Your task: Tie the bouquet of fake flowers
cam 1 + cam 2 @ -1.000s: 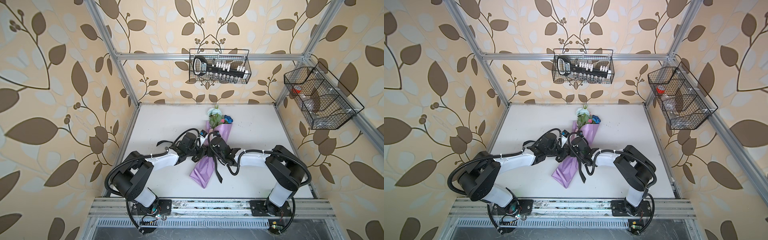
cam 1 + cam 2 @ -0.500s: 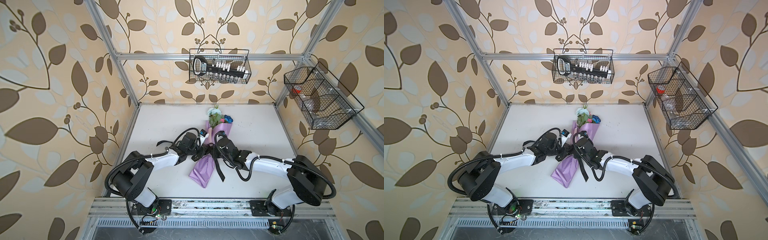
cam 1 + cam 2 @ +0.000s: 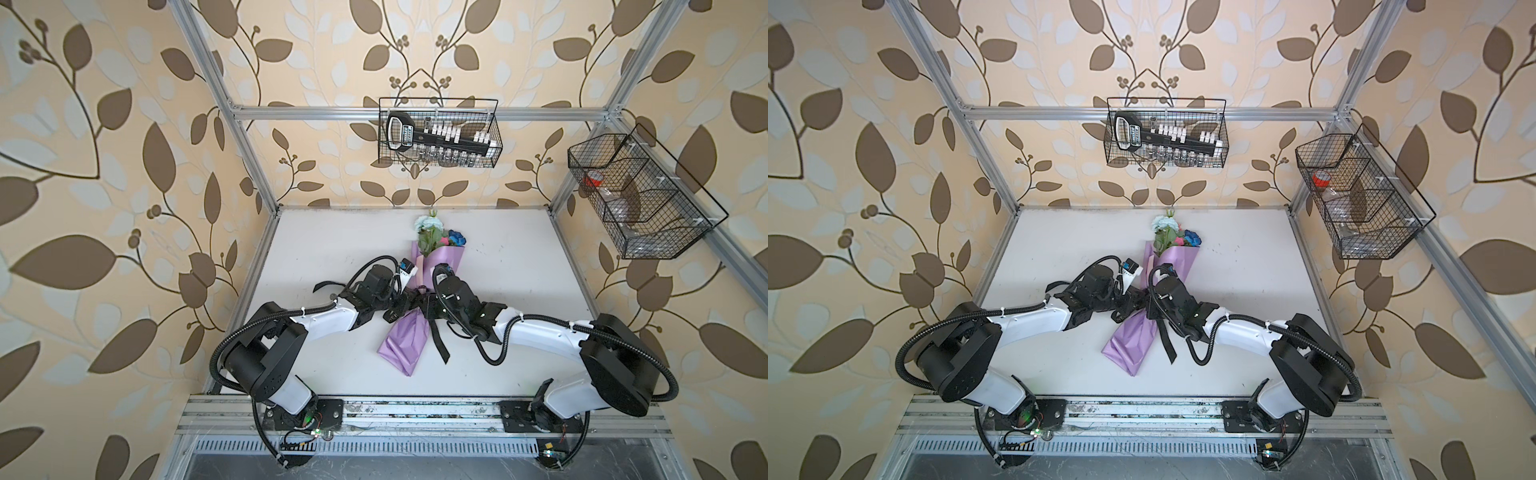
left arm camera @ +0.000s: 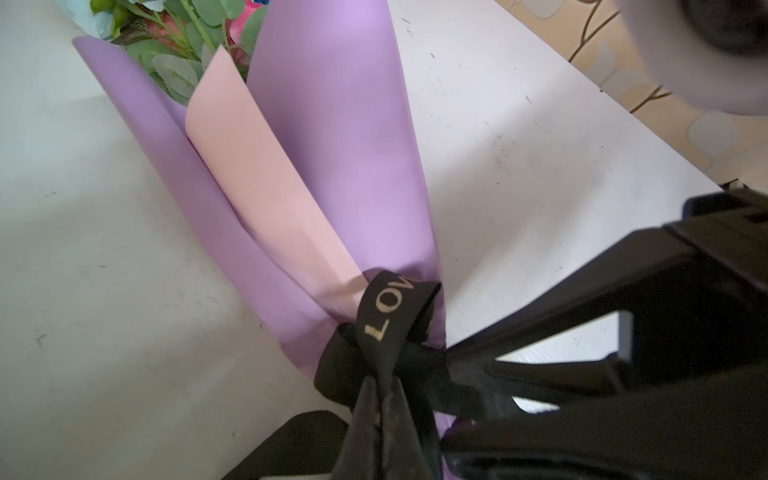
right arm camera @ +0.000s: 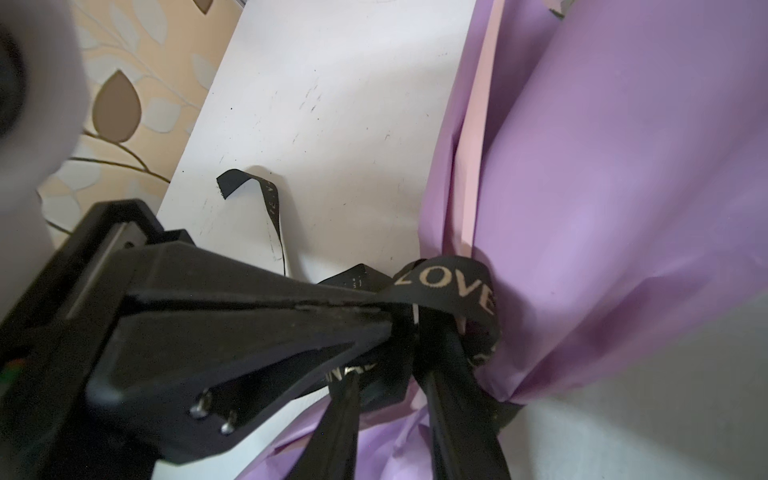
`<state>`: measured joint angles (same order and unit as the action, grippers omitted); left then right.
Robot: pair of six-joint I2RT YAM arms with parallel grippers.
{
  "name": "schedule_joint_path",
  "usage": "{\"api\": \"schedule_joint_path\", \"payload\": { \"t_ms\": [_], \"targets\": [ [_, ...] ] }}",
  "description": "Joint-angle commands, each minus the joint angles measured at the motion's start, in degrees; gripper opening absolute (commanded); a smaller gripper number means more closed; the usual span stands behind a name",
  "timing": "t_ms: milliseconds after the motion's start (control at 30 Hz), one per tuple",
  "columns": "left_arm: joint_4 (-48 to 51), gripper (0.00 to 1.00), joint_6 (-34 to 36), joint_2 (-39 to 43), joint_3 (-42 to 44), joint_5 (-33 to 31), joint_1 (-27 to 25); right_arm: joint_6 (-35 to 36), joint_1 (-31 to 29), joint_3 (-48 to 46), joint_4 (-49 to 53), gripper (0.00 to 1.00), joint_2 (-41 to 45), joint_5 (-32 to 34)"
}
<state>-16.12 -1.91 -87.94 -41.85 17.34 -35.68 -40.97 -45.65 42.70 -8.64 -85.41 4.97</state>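
Pinching the black ribbon (image 4: 386, 307) with the left gripper (image 4: 381, 390), shut tight on a strip of it right at the knot. Showing in the right wrist view as a long black wedge, squeezing that strip flat beside the loop reading LOVE.

Holding the right gripper (image 5: 388, 353) a little way open, with a narrow gap between its fingers (image 5: 449, 395). Pointing its tips at the knot from the other side, touching or almost touching the ribbon there; being too dark to tell which. Meeting the left gripper tip to tip in both top views, over the thin waist of the bouquet of fake flowers (image 3: 446, 257).

Finding the ribbon going round that waist, just where the lilac paper is squeezing in. Seeing one ribbon end lying toward the front of the counter (image 3: 332, 249), beside the crinkled lower paper, and the other end curling on the counter near the left arm.

Finding the bouquet lying flat in the middle of the counter, blooms pointing at the back wall, wrapped stems pointing at the front. Spotting a pale blue bloom, a pink one, a dark blue one and green leaves peeking from the paper, plus a pink sheet inside the lilac one.

Noticing a wire basket (image 3: 436, 133) hanging on the back wall with a black tool in it, and a side basket (image 3: 640, 195) hanging on the right wall.
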Motion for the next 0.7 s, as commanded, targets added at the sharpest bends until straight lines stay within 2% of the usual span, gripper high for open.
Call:
{"api": "schedule_joint_path", "payload": {
  "t_ms": [0,267,433,600,667],
  "targets": [
    [-2.19,0.00,-0.55,-0.21,0.18,0.15,-0.51,-1.44,-0.31,-1.01,-2.28,0.30,-1.91,-2.05],
    [-2.25,0.00,-0.63,-0.23,0.34,0.24,-0.55,-2.34,-0.36,-0.86,-5.02,0.23,-4.71,-5.22],
    [-2.34,0.00,-0.64,-0.12,0.49,0.34,-0.52,-2.79,-0.39,-1.12,-5.01,0.17,-5.30,-4.36],
    [-2.21,0.00,-0.59,0.18,0.62,0.41,-0.46,-3.08,0.34,-0.93,-4.21,0.00,-5.76,-2.55],
    [-2.25,0.00,-0.55,0.45,0.71,0.50,-0.46,-2.72,0.65,-0.74,-4.11,0.00,-5.76,-1.90]
  ]
}}
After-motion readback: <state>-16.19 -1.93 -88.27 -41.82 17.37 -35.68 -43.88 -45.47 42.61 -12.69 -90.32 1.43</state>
